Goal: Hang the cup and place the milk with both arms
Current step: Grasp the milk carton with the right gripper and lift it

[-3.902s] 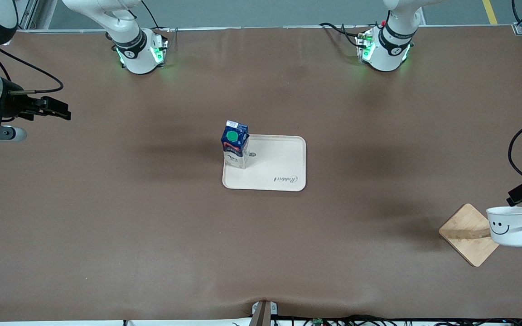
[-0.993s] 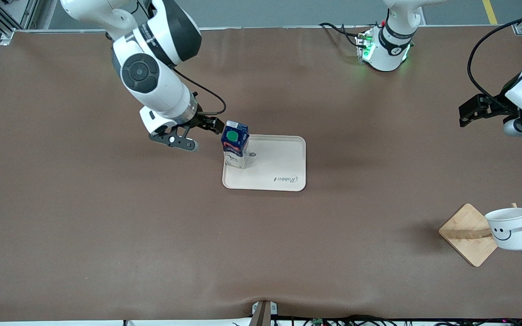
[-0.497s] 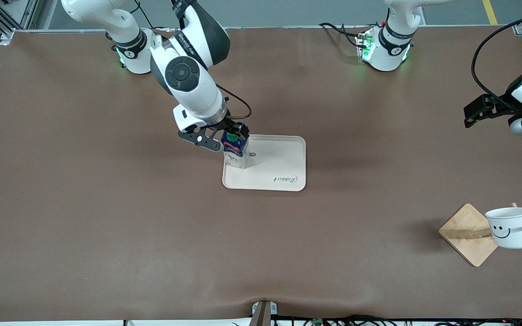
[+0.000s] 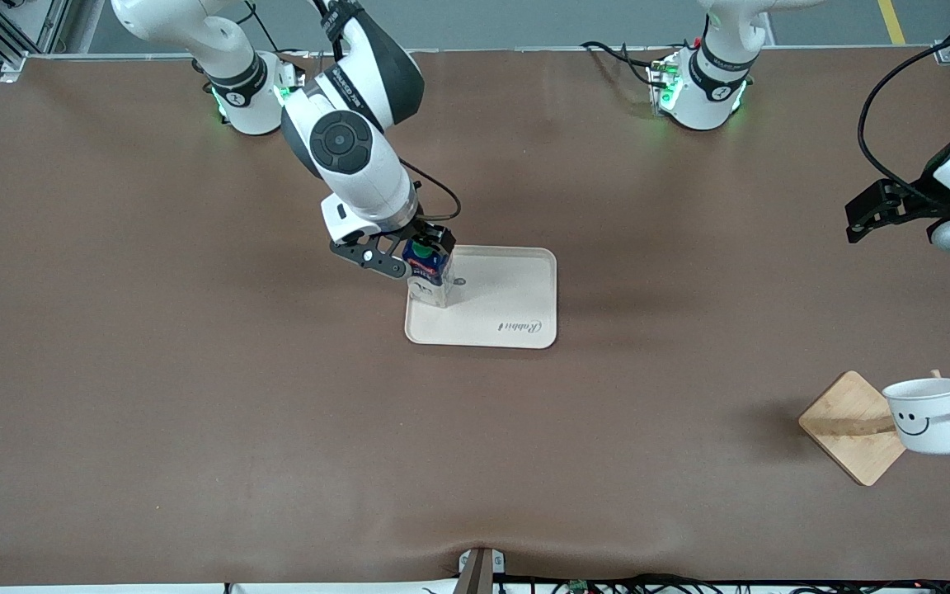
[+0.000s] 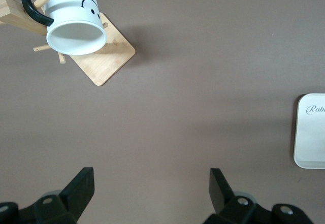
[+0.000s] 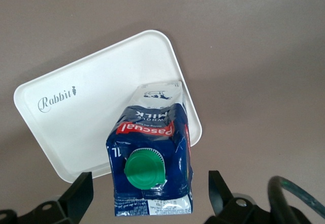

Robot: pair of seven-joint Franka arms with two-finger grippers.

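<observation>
The milk point(image 4: 429, 272) stands upright on the cream tray point(image 4: 508, 305), at the tray's corner toward the right arm's end; it also shows in the right wrist view point(image 6: 150, 148). My right gripper point(image 4: 420, 250) is open, its fingers point(image 6: 78, 193) on either side of the carton's top without gripping it. The cup point(image 4: 928, 404) hangs by its black handle on a peg of the wooden rack point(image 4: 850, 425); the left wrist view shows it too point(image 5: 73, 23). My left gripper point(image 4: 854, 223) is open and empty over bare table at the left arm's end.
The brown table mat point(image 4: 277, 412) covers the table. The tray's edge shows in the left wrist view point(image 5: 310, 132). A cable runs from the left wrist point(image 4: 879, 107). The arm bases stand along the edge farthest from the front camera.
My right gripper swung in from the right arm's end of the table and settled around the carton's top. My left arm drew back from the rack. The cup and milk stayed put.
</observation>
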